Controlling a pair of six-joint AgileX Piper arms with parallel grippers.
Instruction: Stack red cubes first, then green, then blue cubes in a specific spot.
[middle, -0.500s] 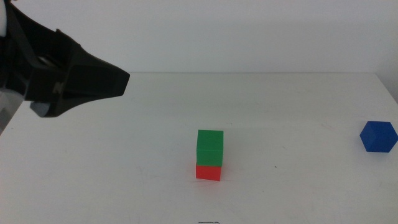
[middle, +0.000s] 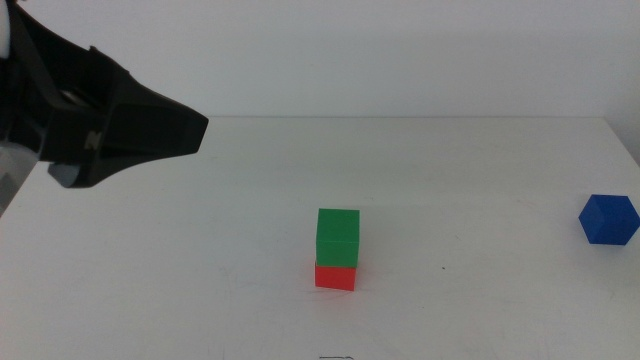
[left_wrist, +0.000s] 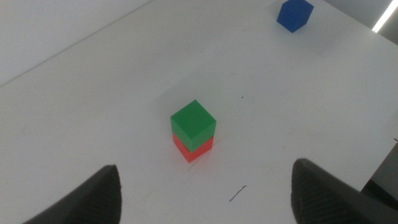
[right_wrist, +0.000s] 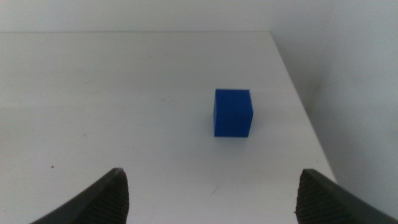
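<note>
Green cube (middle: 338, 236) sits on red cube (middle: 335, 276), mid-bench. Blue cube (middle: 608, 219) far right, unstacked: last step. My left gripper (left_wrist: 205, 193) and right gripper (right_wrist: 211, 196): fingers spread, empty.

I see a plain white tabletop (middle: 250, 220) under even light, its far edge meeting a pale wall (middle: 400, 50). In the left wrist view a bright strip light (left_wrist: 385, 20) shows beyond the tabletop's edge, over a darker area.
</note>
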